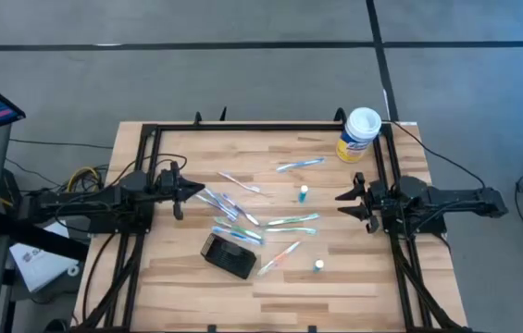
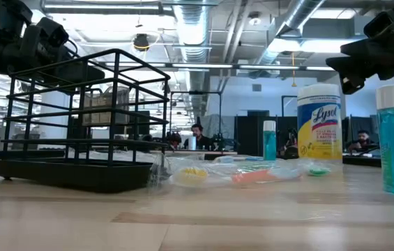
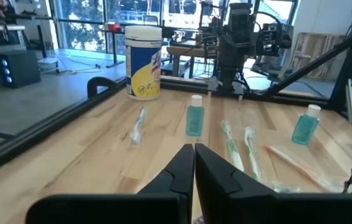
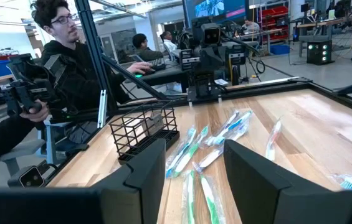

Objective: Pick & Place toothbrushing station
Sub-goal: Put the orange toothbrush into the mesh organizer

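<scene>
Room: an open workshop with ducts overhead and people seated at screens beyond the desk (image 1: 335,277); one person at the left of the right wrist view holds a control handle.
Desk: pale wood inside a black frame, strewn with wrapped toothbrushes (image 1: 242,217), small teal bottles (image 1: 305,193) and a wipes canister (image 1: 359,134) at the upper right.
Toothbrushing station: the black wire holder (image 1: 229,255) sits low and left of centre in the high view, on the desk, with nothing on it.
Progress: you look to be at the start; the station is ungrasped, so pick and place both remain.
Left end effector: (image 3: 194,163) at centre-left of the high view, fingers pressed together, empty, near the toothbrushes.
Right end effector: (image 4: 194,171) at centre-right, jaws part open, holding nothing, well apart from the station.
</scene>
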{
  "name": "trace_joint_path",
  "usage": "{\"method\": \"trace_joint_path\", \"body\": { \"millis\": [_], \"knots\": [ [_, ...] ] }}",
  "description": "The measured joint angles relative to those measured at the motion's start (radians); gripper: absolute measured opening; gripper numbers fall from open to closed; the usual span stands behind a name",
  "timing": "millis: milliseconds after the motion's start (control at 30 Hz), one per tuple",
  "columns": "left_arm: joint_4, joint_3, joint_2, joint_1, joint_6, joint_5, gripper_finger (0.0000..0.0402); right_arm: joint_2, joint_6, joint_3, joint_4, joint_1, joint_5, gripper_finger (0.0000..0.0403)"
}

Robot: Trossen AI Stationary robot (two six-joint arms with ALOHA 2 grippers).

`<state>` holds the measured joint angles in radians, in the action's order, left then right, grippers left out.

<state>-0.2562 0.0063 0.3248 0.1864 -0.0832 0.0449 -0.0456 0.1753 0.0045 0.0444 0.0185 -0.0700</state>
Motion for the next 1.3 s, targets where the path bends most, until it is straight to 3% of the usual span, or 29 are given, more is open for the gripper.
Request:
{"method": "trace_joint_path", "body": {
  "millis": [200, 300, 433, 800, 1033, 1300],
  "knots": [
    [0.126, 0.104, 0.083, 0.008, -0.026, 0.029, 0.0008, 0.0, 0.0, 0.0, 0.0, 0.0, 0.0, 0.0154],
    [0.238, 0.196, 0.191, 0.031, -0.014, 0.063, 0.0008, 0.0, 0.0, 0.0, 0.0, 0.0, 0.0, 0.0154],
    [0.255, 0.294, 0.371, 0.097, 0.087, 0.079, 0.0008, 0.0, 0.0, 0.0, 0.0, 0.0, 0.0, 0.0154],
    [0.394, 0.682, 0.899, 0.269, 0.267, -0.132, 0.0004, 0.0, 0.0, 0.0, 0.0, 0.0, 0.0, 0.0154],
    [0.606, 0.9, 1.119, 0.272, 0.391, -0.151, 0.0004, 0.0, 0.0, 0.0, 0.0, 0.0, 0.0, 0.0154],
    [0.635, 1.01, 1.257, 0.232, 0.42, -0.151, 0.0007, 0.0, 0.0, 0.0, 0.001, 0.0, 0.0, 0.0154]
  ]
}}
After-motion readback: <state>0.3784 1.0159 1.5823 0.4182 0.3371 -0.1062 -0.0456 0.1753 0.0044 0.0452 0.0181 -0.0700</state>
